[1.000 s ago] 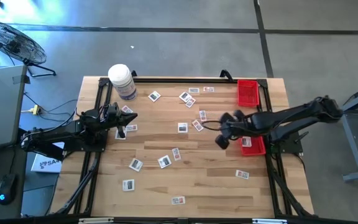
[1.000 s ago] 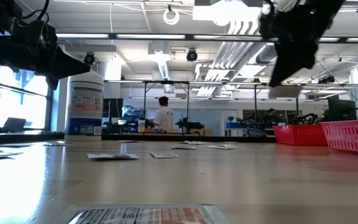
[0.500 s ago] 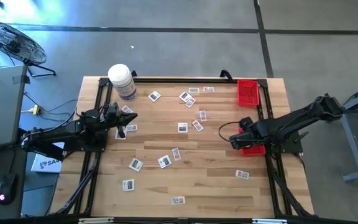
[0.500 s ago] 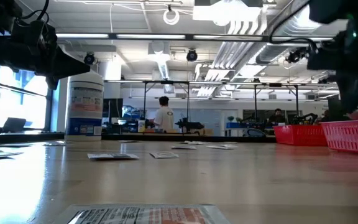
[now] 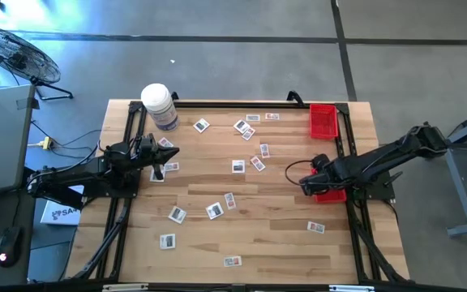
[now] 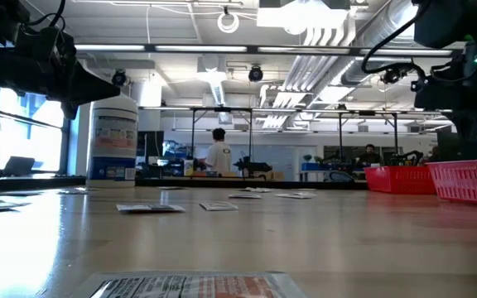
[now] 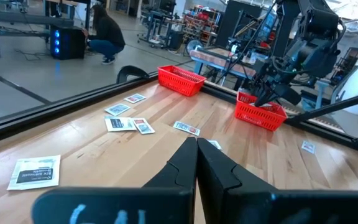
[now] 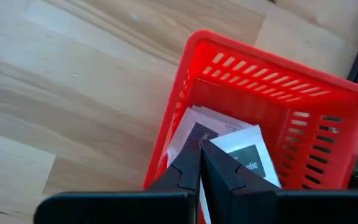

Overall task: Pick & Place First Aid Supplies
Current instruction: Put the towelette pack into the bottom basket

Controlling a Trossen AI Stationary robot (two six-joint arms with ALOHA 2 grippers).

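Packets [image 8: 229,146], perhaps two, lie in the red basket [image 8: 303,106] under the right hand [image 8: 199,146], its fingers pressed together, though whether on a packet cannot be told.

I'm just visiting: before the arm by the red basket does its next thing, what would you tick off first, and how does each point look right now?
1. Right tool over the near red basket: ok.
2. Right tool's fingers shut: ok, but cannot tell whether a packet is pinched.
3. Packets in the basket: ok, at least two lie inside.
4. Packets left on the table: not ok, many remain scattered.
5. Left tool out of the way: ok, shut, at the table's left side.
6. White jar clear of the work: ok, upright at the far left corner.
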